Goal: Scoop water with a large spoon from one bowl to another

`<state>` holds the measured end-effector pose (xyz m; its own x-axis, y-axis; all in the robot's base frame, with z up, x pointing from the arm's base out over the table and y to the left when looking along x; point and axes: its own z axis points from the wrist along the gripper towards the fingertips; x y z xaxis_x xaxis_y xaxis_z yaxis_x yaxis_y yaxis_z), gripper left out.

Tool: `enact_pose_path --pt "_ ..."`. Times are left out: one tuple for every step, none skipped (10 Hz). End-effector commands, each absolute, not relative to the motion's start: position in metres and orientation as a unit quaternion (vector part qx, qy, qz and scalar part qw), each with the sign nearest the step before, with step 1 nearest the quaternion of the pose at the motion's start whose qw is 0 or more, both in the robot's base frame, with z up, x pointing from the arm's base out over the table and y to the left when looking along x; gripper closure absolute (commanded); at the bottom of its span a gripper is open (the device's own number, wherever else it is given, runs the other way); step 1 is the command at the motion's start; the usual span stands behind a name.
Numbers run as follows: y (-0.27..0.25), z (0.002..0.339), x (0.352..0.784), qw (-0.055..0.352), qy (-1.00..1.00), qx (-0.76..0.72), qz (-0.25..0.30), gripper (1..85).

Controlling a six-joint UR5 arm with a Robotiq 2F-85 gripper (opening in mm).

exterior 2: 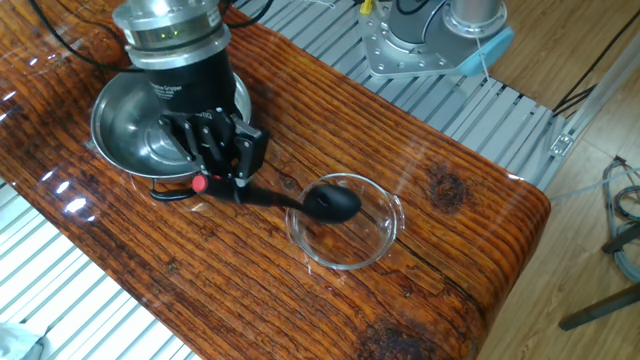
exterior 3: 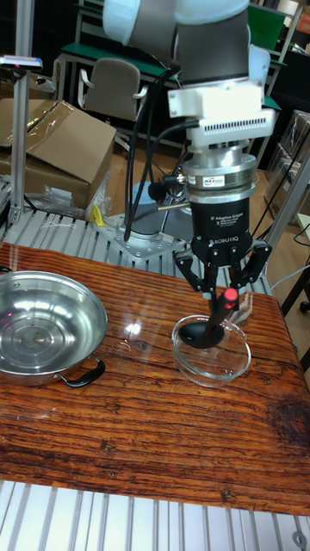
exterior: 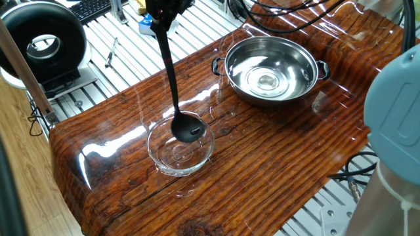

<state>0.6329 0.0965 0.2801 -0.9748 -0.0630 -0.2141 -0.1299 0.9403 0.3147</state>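
While the gripper (exterior 3: pixel 221 293) has its fingers (exterior 2: pixel 243 152) closed on the upper end of the large spoon (exterior: pixel 172 82), the ladle hangs slantwise over the glass bowl (exterior: pixel 180 147), which sits in the lower left-centre of one fixed view. It is black all along: a slim straight handle, a small red tip (exterior 2: pixel 200 183) showing just beside the fingers in the other fixed view, and a round deep cup (exterior: pixel 186 129) at the low end. That cup sits over the bowl's far rim, about level with it; whether it touches the glass I cannot tell. The bowl is clear, thick-rimmed, and its walls let the wood grain of the table (exterior: pixel 262 151) show through; any water in it or in the cup is too faint to make out. At upper right in one fixed view stands the steel bowl (exterior: pixel 270 69), wide, shiny, with two small dark side handles, well apart from the glass one; glints show at its bottom. In the tall fixed view the arm (exterior 3: pixel 215 112) comes straight down from the top of the frame, wrist vertical, fingers pointing at the table, with the gripper above the glass bowl's middle and right part.
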Motion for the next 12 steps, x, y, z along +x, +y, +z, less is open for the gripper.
enact_pose_path --pt "0.086 0.287 0.632 0.095 0.984 -0.046 0.146 84.7" --pt "0.08 0.289 0.632 0.092 0.985 -0.052 0.136 84.7" --pt "0.069 0.289 0.632 0.09 0.986 -0.06 0.124 84.7" --pt "0.059 0.289 0.632 0.084 0.988 -0.066 0.111 84.7" --pt "0.046 0.289 0.63 0.077 0.99 -0.069 0.093 84.7" --pt "0.036 0.287 0.629 0.074 0.991 -0.074 0.079 84.7" --pt "0.03 0.286 0.627 0.07 0.992 -0.072 0.075 84.7" --pt "0.024 0.283 0.627 0.068 0.993 -0.066 0.069 84.7" --pt "0.017 0.279 0.625 0.062 0.994 -0.056 0.065 84.7" --pt "0.014 0.274 0.622 0.059 0.995 -0.049 0.066 84.7" --pt "0.013 0.268 0.618 0.055 0.995 -0.04 0.069 84.7" --pt "0.01 0.26 0.615 0.054 0.996 -0.038 0.066 84.7"
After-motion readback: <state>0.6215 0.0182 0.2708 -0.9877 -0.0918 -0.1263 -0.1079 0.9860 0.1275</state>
